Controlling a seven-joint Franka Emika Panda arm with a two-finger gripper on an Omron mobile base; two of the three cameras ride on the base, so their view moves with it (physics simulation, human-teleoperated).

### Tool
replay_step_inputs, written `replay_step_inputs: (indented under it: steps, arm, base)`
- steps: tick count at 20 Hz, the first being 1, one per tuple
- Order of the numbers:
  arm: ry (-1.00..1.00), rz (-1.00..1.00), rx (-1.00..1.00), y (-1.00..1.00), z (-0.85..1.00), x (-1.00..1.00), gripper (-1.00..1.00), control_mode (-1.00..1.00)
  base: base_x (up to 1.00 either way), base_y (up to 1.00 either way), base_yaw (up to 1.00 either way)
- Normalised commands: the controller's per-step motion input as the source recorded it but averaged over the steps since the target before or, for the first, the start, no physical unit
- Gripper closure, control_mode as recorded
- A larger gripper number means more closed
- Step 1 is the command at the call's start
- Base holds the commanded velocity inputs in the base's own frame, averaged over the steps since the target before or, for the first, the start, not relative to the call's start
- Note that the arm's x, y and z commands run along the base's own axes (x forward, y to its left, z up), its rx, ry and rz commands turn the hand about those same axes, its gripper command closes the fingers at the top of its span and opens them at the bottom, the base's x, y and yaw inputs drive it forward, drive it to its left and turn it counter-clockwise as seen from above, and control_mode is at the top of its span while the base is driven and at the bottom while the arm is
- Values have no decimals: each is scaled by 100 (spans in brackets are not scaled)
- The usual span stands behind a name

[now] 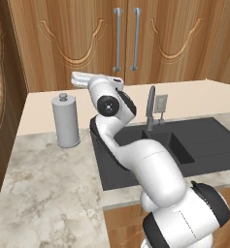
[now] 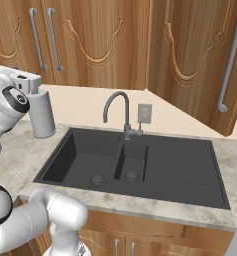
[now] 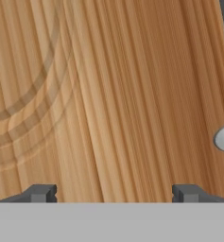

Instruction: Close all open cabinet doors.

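No words, numbers, brand marks or signs can be read anywhere. The wooden cabinet doors carry only carved curved grooves. The grey canister on the counter is plain, and the small wall outlet behind the faucet bears no legible marking.

Base views flanking sink; hand view close on door

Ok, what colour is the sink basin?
The sink is matte black, sunk into a pale marbled counter. The right base view shows it best.
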Motion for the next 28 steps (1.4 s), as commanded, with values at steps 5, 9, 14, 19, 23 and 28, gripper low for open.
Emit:
replay_step_inputs:
  steps: [5, 9, 14, 19, 23, 28]
  arm:
    - [0, 3, 0, 0, 0, 24, -100, -100]
    - [0, 2, 0, 0, 0, 19, -100, -100]
    - [2, 0, 0, 0, 0, -2, -100, -100]
    - [8, 0, 0, 0, 0, -39, -100, -100]
    - [10, 0, 0, 0, 4, -45, -100, -100]
    - [10, 0, 0, -8, 13, -46, -100, -100]
  base:
    - [0, 0, 0]
    - [0, 0, 0]
    - [0, 0, 0]
    - [0, 0, 0]
    - [0, 0, 0]
    - [0, 0, 0]
